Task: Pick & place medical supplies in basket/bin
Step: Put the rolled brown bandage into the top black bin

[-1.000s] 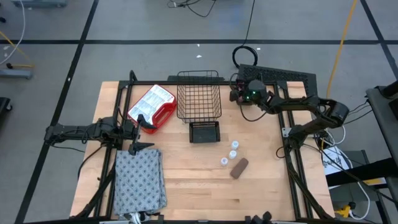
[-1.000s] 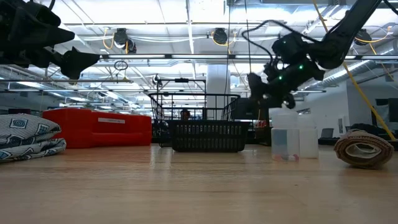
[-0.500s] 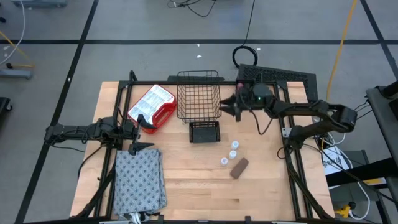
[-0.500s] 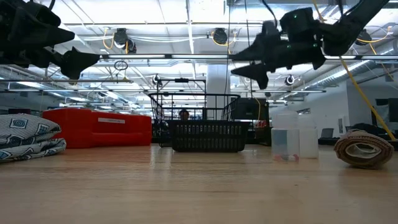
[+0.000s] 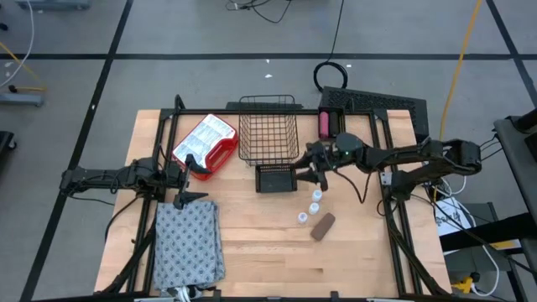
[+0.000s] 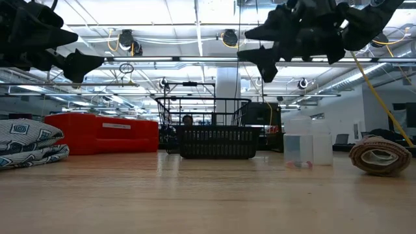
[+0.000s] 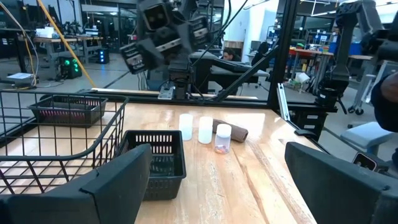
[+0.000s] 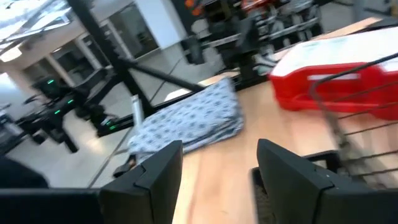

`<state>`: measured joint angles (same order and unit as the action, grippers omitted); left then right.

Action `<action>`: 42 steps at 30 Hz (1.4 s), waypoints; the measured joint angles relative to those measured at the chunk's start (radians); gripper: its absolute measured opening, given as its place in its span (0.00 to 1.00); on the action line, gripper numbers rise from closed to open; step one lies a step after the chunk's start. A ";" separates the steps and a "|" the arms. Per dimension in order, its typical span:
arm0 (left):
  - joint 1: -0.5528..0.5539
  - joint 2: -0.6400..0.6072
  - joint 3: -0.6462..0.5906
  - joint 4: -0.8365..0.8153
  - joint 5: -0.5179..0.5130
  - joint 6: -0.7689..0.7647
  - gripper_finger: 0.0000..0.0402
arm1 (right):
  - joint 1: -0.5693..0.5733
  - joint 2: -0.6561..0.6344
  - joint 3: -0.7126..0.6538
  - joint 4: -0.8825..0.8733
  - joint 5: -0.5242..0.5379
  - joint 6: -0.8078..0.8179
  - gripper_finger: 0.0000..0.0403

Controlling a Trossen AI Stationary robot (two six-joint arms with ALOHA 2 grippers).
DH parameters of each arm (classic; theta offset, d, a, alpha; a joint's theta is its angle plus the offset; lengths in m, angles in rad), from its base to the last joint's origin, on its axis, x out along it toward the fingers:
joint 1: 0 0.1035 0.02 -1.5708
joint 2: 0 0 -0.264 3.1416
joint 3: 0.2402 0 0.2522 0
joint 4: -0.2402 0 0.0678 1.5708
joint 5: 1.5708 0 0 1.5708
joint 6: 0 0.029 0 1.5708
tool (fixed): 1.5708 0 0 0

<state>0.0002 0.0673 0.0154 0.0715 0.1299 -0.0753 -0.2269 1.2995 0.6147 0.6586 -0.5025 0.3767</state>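
My right gripper (image 5: 307, 164) hangs open and empty above the table, just right of a small black bin (image 5: 276, 178), pointing toward the table's left; it also shows in the low view (image 6: 257, 51). Three white vials (image 5: 315, 205) and a brown block (image 5: 323, 226) stand on the wood nearer than it. A pink block (image 5: 325, 124) lies at the far right. The wire-mesh basket (image 5: 268, 138) stands at the far middle. The grey dotted cloth (image 5: 189, 243) lies folded at the near left. Above its far end, my left gripper (image 5: 190, 181) waits open.
A red box with a white lid (image 5: 204, 144) sits left of the basket. A black tray (image 5: 377, 102) lies at the far right corner. Bare wood stretches across the near middle of the table (image 5: 268, 260).
My right gripper has swung from the far right, over the spot where the pink block now shows, toward the table's near edge and a little left, rising as it went. It has turned about and now points left across the table beside the small bin.
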 joint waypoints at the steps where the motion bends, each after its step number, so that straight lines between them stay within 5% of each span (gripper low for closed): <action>1: 0.000 0.000 0.000 0.000 0.000 0.000 0.93 | 0.017 0.000 0.000 0.000 0.000 0.000 0.49; 19: 0.000 0.000 0.000 0.000 0.000 0.000 0.93 | 0.424 0.000 0.000 0.167 0.000 -0.006 0.49; 28: 0.000 0.000 0.000 0.000 0.000 0.000 0.93 | 0.671 0.000 0.000 0.180 0.017 -0.261 0.49; 35: 0.000 0.000 0.000 0.000 0.000 0.000 0.93 | 0.835 0.000 0.062 0.062 0.473 -0.376 0.52; 42: 0.000 0.000 0.000 0.000 0.000 0.000 0.93 | 0.925 0.008 0.220 -0.574 0.775 -0.404 0.60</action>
<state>0.0006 0.0669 0.0153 0.0719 0.1299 -0.0753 0.6984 1.3073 0.8350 0.0849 0.2729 -0.0270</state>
